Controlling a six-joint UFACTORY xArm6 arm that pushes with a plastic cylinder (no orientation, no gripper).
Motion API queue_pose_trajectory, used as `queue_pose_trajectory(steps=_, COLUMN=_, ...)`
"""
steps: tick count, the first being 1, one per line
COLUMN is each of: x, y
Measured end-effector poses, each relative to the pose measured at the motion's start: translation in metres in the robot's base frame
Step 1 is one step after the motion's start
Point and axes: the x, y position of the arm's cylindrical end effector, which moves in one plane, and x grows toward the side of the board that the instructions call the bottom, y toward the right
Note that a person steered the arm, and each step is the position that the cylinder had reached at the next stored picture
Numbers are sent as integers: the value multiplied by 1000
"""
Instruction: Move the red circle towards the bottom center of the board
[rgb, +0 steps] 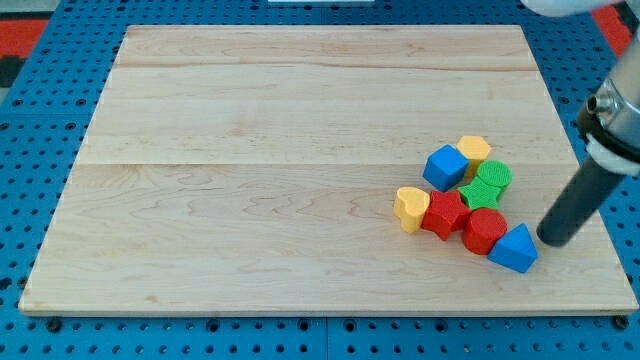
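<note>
The red circle (484, 230) lies in a tight cluster of blocks at the board's lower right. It touches a red star (444, 213) on its left and a blue triangle (514, 249) on its lower right. A green star (479, 195) sits just above it. My tip (552, 240) is the lower end of the dark rod, on the board just right of the blue triangle and to the right of the red circle.
The same cluster holds a yellow heart (410, 208) at its left, a blue cube (445, 166), a yellow hexagon (473, 150) and a green circle (493, 176). The wooden board (250, 150) lies on a blue pegboard.
</note>
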Motion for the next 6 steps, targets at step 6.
queue_pose_trajectory(steps=6, x=-11, y=-126)
